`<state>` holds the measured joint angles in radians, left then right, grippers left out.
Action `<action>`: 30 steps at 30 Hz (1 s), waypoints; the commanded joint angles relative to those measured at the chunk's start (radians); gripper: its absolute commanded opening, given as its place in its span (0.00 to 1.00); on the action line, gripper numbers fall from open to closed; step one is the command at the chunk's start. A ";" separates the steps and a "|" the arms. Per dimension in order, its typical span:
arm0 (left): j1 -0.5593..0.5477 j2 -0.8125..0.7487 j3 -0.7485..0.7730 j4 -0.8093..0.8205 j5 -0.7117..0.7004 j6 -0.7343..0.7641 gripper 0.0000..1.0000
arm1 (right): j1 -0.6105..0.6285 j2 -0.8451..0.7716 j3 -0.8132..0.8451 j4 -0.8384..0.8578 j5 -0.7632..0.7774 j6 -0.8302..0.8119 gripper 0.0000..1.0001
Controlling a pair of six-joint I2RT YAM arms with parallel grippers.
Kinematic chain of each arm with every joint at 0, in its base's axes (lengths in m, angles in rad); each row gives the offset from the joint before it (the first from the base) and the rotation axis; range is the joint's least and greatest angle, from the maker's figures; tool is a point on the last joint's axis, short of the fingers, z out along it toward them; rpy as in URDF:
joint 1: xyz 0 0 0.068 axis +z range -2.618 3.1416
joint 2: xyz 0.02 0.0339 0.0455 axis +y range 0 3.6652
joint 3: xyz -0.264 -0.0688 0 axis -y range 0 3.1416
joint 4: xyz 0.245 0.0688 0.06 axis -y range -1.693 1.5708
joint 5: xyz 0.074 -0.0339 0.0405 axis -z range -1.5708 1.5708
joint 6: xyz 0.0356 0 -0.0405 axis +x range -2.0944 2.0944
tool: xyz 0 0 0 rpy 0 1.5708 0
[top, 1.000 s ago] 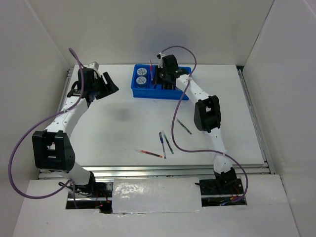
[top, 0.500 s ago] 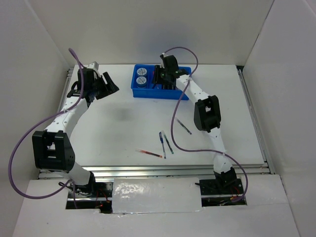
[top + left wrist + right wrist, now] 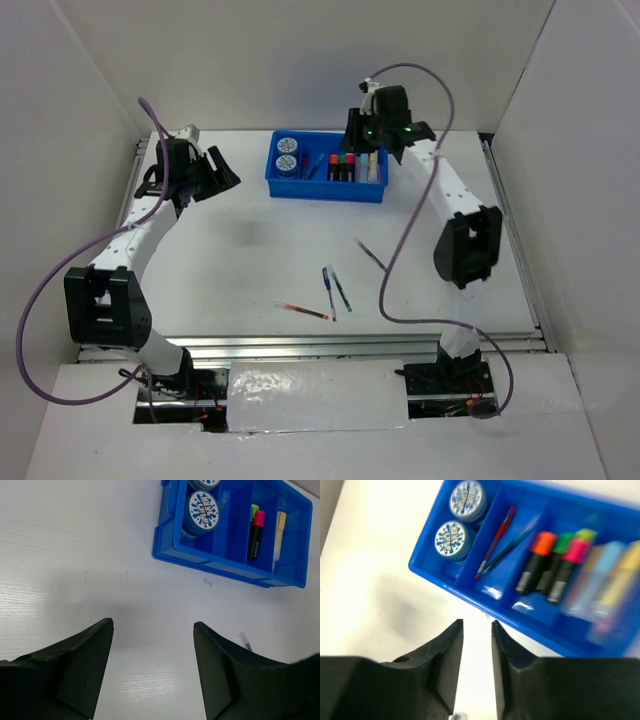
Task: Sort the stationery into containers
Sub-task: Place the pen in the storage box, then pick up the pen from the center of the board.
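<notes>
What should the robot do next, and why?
Probably lower the right gripper toward the nearest loose pen. Its fingers hold nothing above the blue tray, and four pens lie out on the table.

Right gripper (image 3: pixel 477 626) hovering at the near wall of the blue tray (image 3: pixel 470 596).

Its 2 dark fingers (image 3: pixel 445 655) are standing slightly apart with nothing between them, over the white table (image 3: pixel 375 605) just beside the tray's wall. Inside the tray, 2 round blue tubs with white lids are standing in the end compartment. A red pen (image 3: pixel 496 540) and a thin blue pen (image 3: pixel 512 544) are lying slantwise in the next, meeting at their lower ends. An orange marker (image 3: pixel 536 560), a green marker (image 3: pixel 557 555) and a pink marker (image 3: pixel 570 562) are lying side by side in the 3rd. Farther along, pale-blue and yellow items (image 3: pixel 610 575) are showing only as blur.
</notes>
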<state>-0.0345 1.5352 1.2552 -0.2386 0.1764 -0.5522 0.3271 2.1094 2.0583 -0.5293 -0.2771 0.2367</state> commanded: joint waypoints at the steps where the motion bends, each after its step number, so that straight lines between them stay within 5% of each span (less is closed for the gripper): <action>1: 0.007 -0.070 -0.002 0.030 0.005 0.021 0.77 | -0.020 -0.225 -0.164 -0.099 0.022 -0.181 0.35; 7: 0.013 -0.090 -0.007 0.001 0.008 0.047 0.77 | -0.016 -0.417 -0.566 -0.169 0.081 -0.226 0.29; 13: 0.015 -0.107 -0.014 -0.002 0.037 0.072 0.78 | 0.027 -0.436 -0.765 -0.173 0.219 -0.258 0.33; 17: 0.019 -0.132 -0.037 0.022 0.093 0.101 0.79 | 0.062 -0.396 -0.814 -0.155 0.311 -0.290 0.34; 30: 0.028 -0.133 -0.059 0.028 0.115 0.098 0.79 | 0.095 -0.359 -0.863 -0.031 0.282 -0.277 0.35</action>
<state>-0.0151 1.4418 1.2049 -0.2462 0.2638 -0.4698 0.4049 1.7374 1.1931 -0.6373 -0.0067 -0.0429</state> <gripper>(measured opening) 0.789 0.347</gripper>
